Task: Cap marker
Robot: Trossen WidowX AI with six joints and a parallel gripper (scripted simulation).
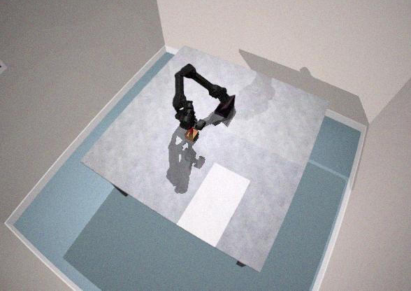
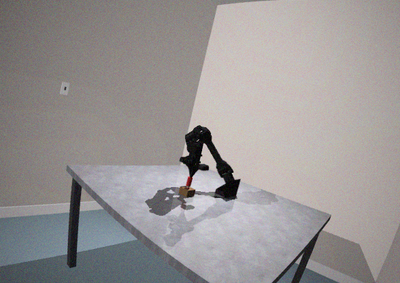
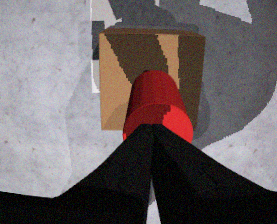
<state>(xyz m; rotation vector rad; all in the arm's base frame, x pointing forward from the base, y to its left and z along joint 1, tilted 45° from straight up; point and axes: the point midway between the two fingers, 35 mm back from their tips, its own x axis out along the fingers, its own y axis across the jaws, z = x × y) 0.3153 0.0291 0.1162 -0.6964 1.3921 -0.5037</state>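
Pressing looks next: the closed, empty black gripper (image 1: pixel 191 126) (image 2: pixel 192 176) (image 3: pixel 150 135) points down onto the upright red cylindrical cap (image 1: pixel 191 131) (image 2: pixel 189 181) (image 3: pixel 154 95).

Here's your table (image 1: pixel 279 139) (image 2: pixel 238 234) (image 3: pixel 34 90), a mottled pale grey top with straight edges, standing on dark legs. You've got the wooden holder block (image 1: pixel 191 135) (image 2: pixel 186 192) (image 3: pixel 114 85) sitting flat on it, the arm's dark base (image 1: pixel 225 108) (image 2: pixel 228 190) near that block, and a white rectangle (image 1: pixel 214 206) reaching the table's edge in the top view.
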